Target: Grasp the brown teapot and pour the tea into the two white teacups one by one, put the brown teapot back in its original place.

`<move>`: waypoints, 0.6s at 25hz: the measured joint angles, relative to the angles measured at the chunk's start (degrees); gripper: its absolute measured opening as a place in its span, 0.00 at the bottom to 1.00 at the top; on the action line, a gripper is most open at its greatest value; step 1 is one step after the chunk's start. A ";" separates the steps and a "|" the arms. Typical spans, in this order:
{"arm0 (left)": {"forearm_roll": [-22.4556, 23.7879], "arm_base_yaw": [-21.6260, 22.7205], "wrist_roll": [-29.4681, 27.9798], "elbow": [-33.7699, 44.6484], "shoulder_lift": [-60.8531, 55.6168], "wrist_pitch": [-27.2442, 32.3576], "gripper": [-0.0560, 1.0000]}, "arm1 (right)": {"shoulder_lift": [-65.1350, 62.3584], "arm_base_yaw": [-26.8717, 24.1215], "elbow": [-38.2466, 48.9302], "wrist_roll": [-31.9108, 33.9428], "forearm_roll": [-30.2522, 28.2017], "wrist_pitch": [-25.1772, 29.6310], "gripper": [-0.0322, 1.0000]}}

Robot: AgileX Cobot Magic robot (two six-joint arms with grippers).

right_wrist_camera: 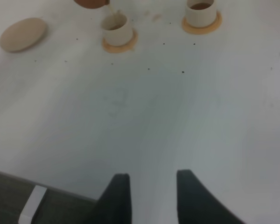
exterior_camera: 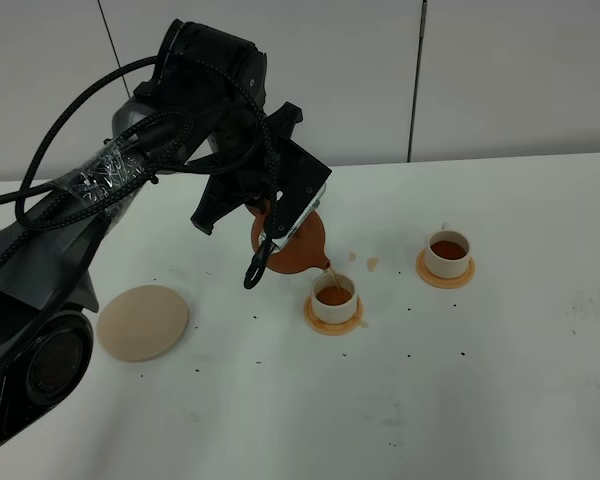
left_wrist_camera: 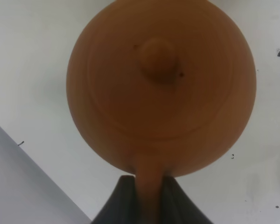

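Observation:
The brown teapot (exterior_camera: 302, 247) hangs tilted over the left white teacup (exterior_camera: 333, 296), and a thin stream of tea runs from its spout into that cup. My left gripper (exterior_camera: 280, 215) is shut on the teapot's straight handle; in the left wrist view the teapot (left_wrist_camera: 161, 88) fills the frame, its handle clamped between my left gripper's (left_wrist_camera: 148, 182) dark fingers (left_wrist_camera: 121, 200). The right teacup (exterior_camera: 447, 254) holds tea and stands on its orange coaster. The beige saucer plate (exterior_camera: 143, 321) lies bare at the left. My right gripper (right_wrist_camera: 152, 182) hovers open above the table's near part, with nothing between its fingers.
Small tea drops (exterior_camera: 372, 263) mark the white table (exterior_camera: 460, 400) between the two cups, and dark specks are scattered across it. The left arm's black body and cables (exterior_camera: 100, 190) fill the left side. The right wrist view shows both cups (right_wrist_camera: 115, 29), the saucer (right_wrist_camera: 22, 34) and the table's near edge.

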 joint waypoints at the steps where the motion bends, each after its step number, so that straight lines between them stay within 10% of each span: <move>1: 0.00 0.00 0.00 0.00 0.00 0.00 0.21 | 0.00 0.00 0.00 0.00 0.00 0.00 0.26; 15: 1.71 0.00 -0.23 0.00 0.00 -0.05 0.21 | 0.00 0.00 0.00 0.00 0.00 0.00 0.26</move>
